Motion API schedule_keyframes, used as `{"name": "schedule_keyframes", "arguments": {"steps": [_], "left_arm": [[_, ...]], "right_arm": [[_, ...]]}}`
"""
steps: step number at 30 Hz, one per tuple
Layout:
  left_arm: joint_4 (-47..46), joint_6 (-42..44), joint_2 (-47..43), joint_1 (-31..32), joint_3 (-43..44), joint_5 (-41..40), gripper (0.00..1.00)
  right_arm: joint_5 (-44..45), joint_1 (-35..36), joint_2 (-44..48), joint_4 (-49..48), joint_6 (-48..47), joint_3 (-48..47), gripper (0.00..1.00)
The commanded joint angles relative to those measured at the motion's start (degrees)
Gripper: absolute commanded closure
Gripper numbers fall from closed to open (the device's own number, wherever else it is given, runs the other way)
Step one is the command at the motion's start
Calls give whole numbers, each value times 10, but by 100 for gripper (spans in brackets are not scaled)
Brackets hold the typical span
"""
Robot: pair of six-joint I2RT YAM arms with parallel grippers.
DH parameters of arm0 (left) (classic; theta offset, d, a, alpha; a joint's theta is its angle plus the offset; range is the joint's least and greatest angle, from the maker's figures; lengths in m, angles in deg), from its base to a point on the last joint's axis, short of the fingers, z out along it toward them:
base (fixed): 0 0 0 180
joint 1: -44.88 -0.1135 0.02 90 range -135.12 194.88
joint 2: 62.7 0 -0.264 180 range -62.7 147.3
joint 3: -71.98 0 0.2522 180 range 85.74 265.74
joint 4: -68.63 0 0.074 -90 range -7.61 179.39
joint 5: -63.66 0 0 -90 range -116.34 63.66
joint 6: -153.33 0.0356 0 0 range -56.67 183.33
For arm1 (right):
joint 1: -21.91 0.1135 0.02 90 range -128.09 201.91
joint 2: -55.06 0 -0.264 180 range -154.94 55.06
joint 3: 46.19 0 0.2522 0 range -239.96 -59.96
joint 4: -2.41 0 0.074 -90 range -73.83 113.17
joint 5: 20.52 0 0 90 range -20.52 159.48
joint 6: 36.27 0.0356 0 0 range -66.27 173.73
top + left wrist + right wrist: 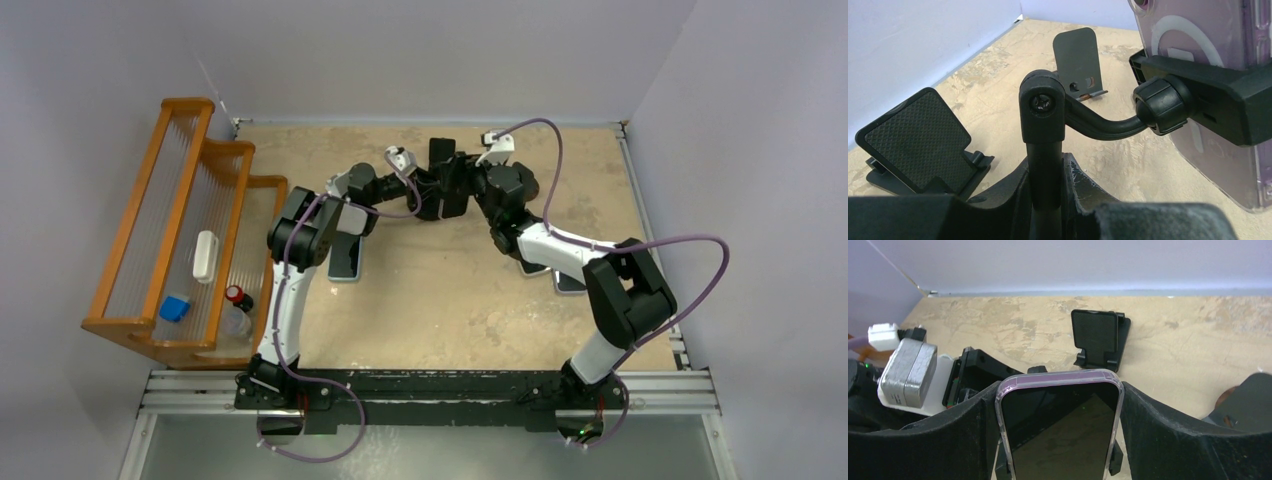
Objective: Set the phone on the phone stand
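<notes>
A spare textured stand [918,137] lies beside my left gripper [1045,172], which clamps the phone stand [1043,115] by its post. Its cradle holds the phone [1060,430], my right gripper [1059,395] hugging its edges. The wooden rack [185,104] holds a blue block [175,308], a white case [205,255] and a red-capped bottle [238,298].

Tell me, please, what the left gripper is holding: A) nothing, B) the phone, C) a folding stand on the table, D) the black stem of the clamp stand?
D: the left gripper pinches the black stem, while the right gripper holds the phone.
</notes>
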Motion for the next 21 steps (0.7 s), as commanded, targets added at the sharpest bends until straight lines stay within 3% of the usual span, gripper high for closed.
{"name": "schedule_keyframes", "arguments": {"steps": [1,12,14,18,21], "left_arm": [[34,4,-8,-11,3,52,100],[55,-2,-7,-14,13,52,100],[54,-3,-6,-14,14,53,100],[42,-4,-4,-15,11,56,100],[27,-10,-5,-15,8,59,100]], "right_arm": [[-11,-11,27,-169,-113,-56,56],[-31,15,37,-234,-178,-27,55],[-27,15,36,-234,-171,-30,46],[8,15,42,-230,-140,-39,5],[5,13,68,-253,-107,-33,1]]}}
